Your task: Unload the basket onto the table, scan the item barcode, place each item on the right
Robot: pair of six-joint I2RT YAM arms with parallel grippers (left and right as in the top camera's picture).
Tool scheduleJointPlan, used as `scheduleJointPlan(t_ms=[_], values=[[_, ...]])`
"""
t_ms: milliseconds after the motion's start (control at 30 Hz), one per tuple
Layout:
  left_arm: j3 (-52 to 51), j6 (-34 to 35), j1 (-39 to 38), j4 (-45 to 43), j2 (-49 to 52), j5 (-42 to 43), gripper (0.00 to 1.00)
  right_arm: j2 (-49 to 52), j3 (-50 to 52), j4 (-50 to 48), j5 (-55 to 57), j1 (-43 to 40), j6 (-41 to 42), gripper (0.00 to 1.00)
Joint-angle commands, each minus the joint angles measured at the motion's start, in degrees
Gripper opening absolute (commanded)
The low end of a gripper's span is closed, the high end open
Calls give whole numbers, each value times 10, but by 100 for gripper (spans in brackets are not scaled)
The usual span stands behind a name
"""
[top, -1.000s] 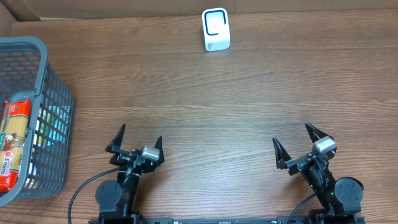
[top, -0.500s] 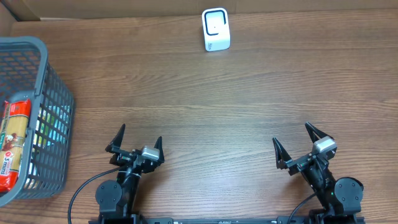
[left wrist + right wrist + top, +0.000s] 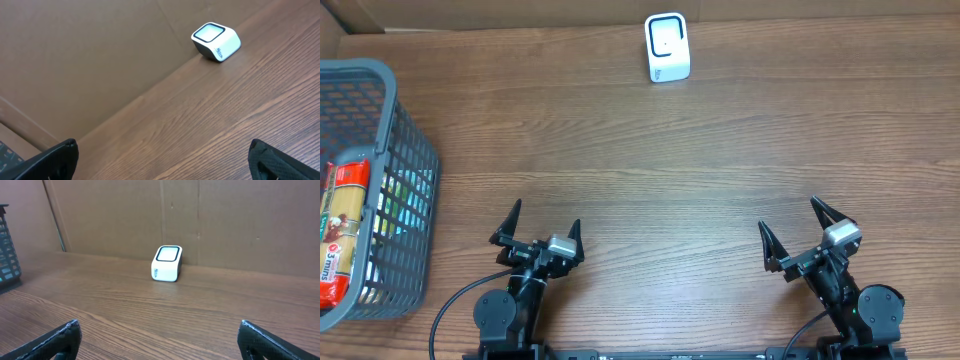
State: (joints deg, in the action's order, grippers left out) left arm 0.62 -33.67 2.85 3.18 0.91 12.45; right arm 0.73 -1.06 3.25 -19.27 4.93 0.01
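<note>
The item we take for the one to scan, a red and yellow packet [image 3: 342,225], lies in the grey basket [image 3: 412,140] at the left edge of the table [image 3: 680,170], above other goods we cannot make out. The white scanner [image 3: 667,47] stands at the far edge near the middle, well apart from the basket, its window tilted upward. Our left gripper [image 3: 544,218] and right gripper [image 3: 788,216] both rest at the near edge, jaws spread wide, holding nothing. The step in hand, we judge, is the pick: the left arm is nearer, so we should bring it down inside the basket rim, close across the packet's narrow width, lift clear of the mesh wall, and keep our grip off the barcode, whose place we cannot see
</note>
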Motion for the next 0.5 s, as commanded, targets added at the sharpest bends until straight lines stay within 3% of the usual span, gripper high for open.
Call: scheduleJointPlan(t_ms=[0, 467], values=[[-3, -11, -2, -1, -7, 5, 100, -6, 6, -1, 1, 2, 0, 100], [-3, -10, -2, -1, -7, 7, 100, -6, 6, -1, 1, 2, 0, 100]])
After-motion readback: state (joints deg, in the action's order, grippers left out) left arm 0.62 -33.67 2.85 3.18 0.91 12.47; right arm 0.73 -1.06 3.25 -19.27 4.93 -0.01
